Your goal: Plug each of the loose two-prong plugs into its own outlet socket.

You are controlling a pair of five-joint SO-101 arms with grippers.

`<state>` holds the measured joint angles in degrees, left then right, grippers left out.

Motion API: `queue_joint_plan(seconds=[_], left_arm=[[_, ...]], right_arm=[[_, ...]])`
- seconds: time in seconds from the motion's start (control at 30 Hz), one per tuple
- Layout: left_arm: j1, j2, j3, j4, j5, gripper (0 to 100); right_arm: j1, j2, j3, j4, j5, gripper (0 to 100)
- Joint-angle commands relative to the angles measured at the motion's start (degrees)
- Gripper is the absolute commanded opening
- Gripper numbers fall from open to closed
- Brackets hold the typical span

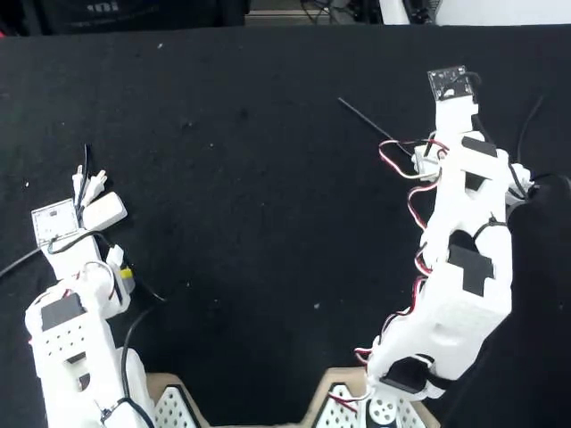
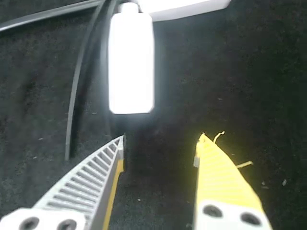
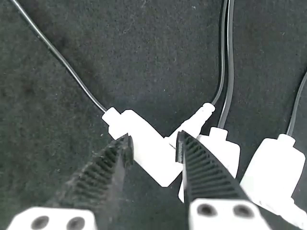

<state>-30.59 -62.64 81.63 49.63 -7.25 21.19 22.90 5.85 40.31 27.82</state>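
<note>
Thin black cables [image 2: 76, 96] lie on the black table [image 1: 268, 178], just beside a white plug [image 2: 131, 62] on the table's left side. The plug lies flat. Its long side points straight away from the left gripper [image 2: 160, 141]. That gripper's jaws are apart, and the plug sits just past the tips, not touching them.

At the table's far right side, the right gripper [image 3: 153, 141] hangs low. Its jaws are apart too, with a slanted plug [image 3: 144, 146] under the tips. A thin black wire [image 3: 62, 62] runs from that plug's end. Other plugs [image 3: 271, 167] lie close by and crowd it.
</note>
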Motion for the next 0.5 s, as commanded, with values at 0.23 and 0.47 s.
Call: queue_joint_plan(seconds=[0.23,0.47], left_arm=[[4.35,-0.70,0.57,-0.18,0.18,24],[4.18,-0.70,0.48,-0.18,0.18,24]], right_arm=[[-4.22,-9.98,9.27,-0.44,0.18,15.2],[-4.66,-11.38,11.30,-0.09,0.18,15.2]])
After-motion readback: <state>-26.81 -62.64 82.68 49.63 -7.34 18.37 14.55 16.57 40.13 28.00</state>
